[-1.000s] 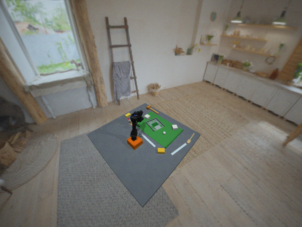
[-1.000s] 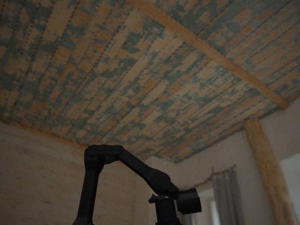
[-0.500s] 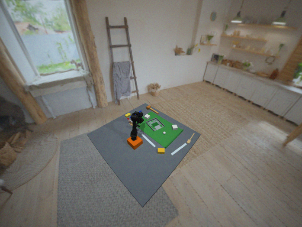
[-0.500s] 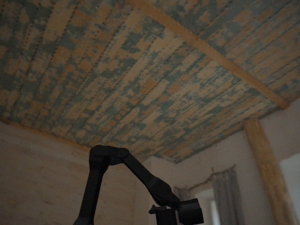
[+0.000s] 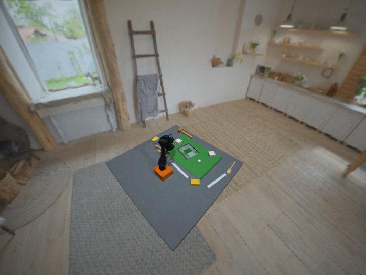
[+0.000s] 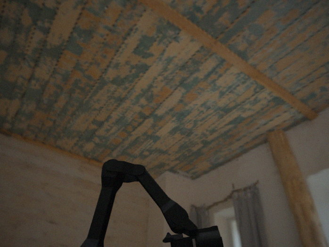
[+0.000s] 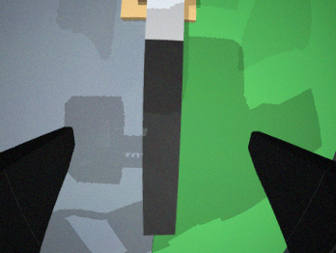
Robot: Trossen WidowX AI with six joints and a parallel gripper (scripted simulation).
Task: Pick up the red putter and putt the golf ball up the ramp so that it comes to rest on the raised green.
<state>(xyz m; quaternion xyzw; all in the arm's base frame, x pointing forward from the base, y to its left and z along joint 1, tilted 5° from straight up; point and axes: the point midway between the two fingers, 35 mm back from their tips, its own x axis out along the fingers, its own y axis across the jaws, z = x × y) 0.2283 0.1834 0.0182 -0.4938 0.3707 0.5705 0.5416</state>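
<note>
The putter point(image 5: 155, 144) point(image 7: 163, 82) shows a red and white end in the top view. In the wrist view its dark handle and pale shaft run lengthwise, with a wooden rest point(image 7: 132, 12) at the top edge. My gripper point(image 7: 164, 138) is open and empty, with a fingertip on either side of the handle in that view; the height between them is unclear. The white golf ball point(image 5: 198, 160) sits on the green mat point(image 5: 206, 167) point(image 7: 217, 179). The dark-edged square with grey patches and the raised green point(image 5: 187, 150) lies behind the ball. The arm hides part of the putter in the top view.
White blocks point(image 5: 178, 141) point(image 5: 211, 154), yellow blocks point(image 5: 154, 138) point(image 5: 195, 182) and white strips point(image 5: 180, 170) point(image 5: 216, 180) lie around the green mat. An orange mallet point(image 5: 186, 133) is at the back and a wooden one point(image 5: 231, 167) at the right. A blue object point(image 5: 169, 135) is partly behind the arm.
</note>
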